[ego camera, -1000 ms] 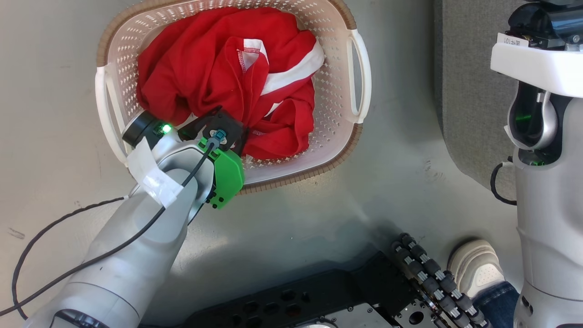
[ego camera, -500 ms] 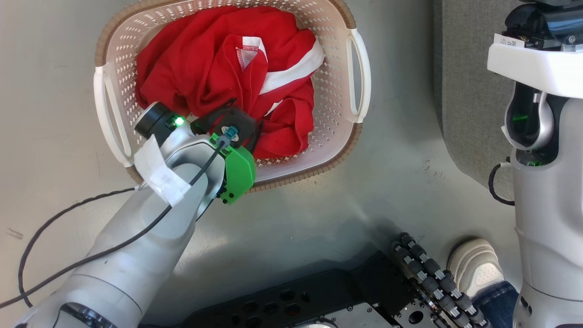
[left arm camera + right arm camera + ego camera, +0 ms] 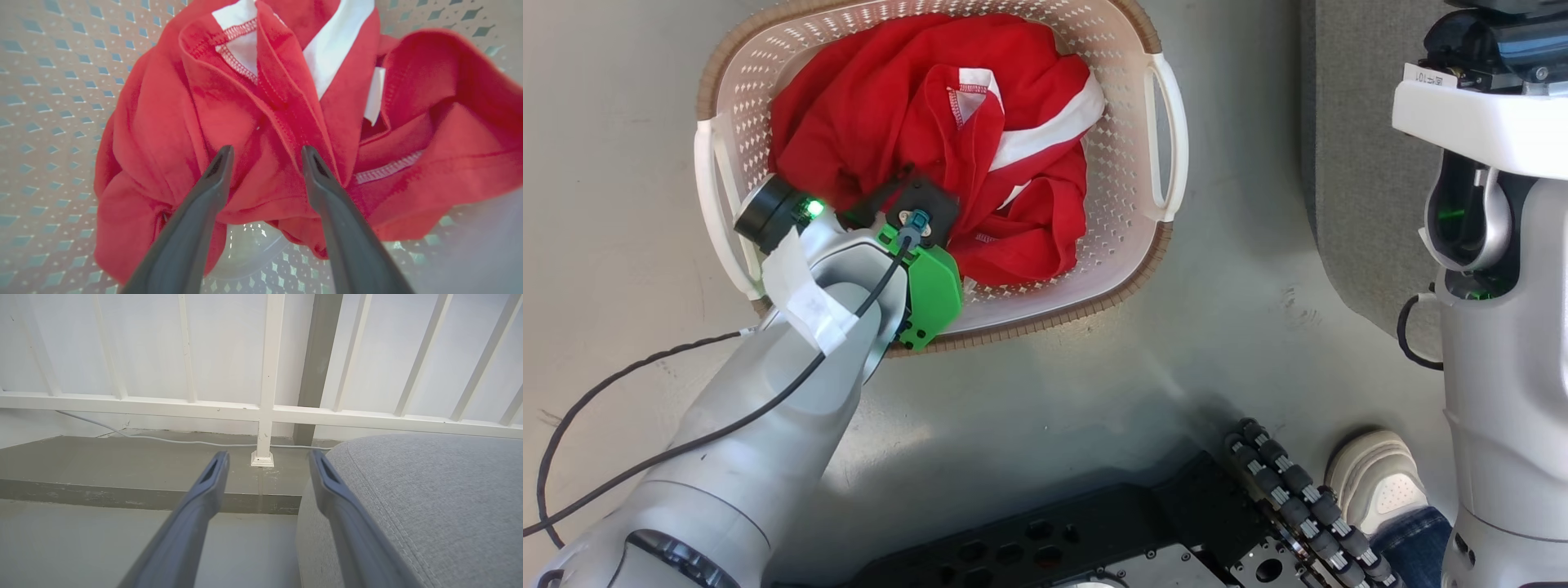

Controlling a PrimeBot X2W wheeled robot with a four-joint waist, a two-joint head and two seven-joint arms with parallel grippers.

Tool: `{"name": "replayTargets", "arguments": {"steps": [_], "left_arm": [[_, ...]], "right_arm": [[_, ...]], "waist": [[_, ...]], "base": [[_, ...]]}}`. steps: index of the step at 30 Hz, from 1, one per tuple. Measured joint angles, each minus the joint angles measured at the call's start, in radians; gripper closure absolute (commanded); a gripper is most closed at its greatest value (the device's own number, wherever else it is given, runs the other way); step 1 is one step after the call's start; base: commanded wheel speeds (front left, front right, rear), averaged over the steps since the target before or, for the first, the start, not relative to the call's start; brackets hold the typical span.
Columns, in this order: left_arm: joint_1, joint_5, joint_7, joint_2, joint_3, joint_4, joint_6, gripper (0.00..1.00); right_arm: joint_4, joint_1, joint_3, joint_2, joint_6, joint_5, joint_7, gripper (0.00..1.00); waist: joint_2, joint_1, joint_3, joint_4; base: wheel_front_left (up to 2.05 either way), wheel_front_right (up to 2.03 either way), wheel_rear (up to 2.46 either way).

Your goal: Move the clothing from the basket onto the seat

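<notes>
A: So, grip state?
B: My left gripper point(image 3: 267, 153) is spread, fingers straddling a raised fold of the clothing point(image 3: 163, 122), heaped in the basket point(image 3: 49, 81) right under my tips.
A: Handling?
B: Soft, light, floppy; likely drapes and trails. I'd pinch the thick seamed fold between my fingers.

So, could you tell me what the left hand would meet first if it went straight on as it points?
The red clothing in the basket: the left hand, open, points at a fold of it, seemingly very close, though depth is hard to judge.
</notes>
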Motion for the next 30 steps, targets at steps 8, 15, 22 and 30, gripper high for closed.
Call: {"name": "replayTargets", "arguments": {"steps": [8,15,22,30], "left_arm": [[0.0,-0.056,0.006,0.0,-0.027,-0.01,-0.015,1.0],[-0.002,-0.103,-0.02,0.0,-0.031,-0.049,-0.019,1.0],[-0.007,-0.128,-0.077,0.0,-0.048,-0.082,-0.028,1.0],[-0.008,-0.174,-0.109,0.0,-0.053,-0.13,-0.028,1.0]], "right_arm": [[0.0,0.0,0.002,0.0,-0.004,0.0,0.0,0.0],[-0.001,0.001,-0.012,0.001,-0.007,0.0,0.0,0.0],[0.019,0.002,-0.045,0.001,-0.007,0.0,0.0,0.0],[0.052,0.021,-0.075,-0.01,-0.007,0.0,0.0,0.0]], "waist": [[0.0,0.0,-0.005,-0.006],[0.0,0.0,-0.008,-0.005],[0.0,0.0,-0.036,0.012],[0.0,0.0,-0.105,0.041]], "base": [[0.0,0.0,0.0],[0.0,0.0,0.0],[0.0,0.0,0.0],[0.0,0.0,0.0]]}}
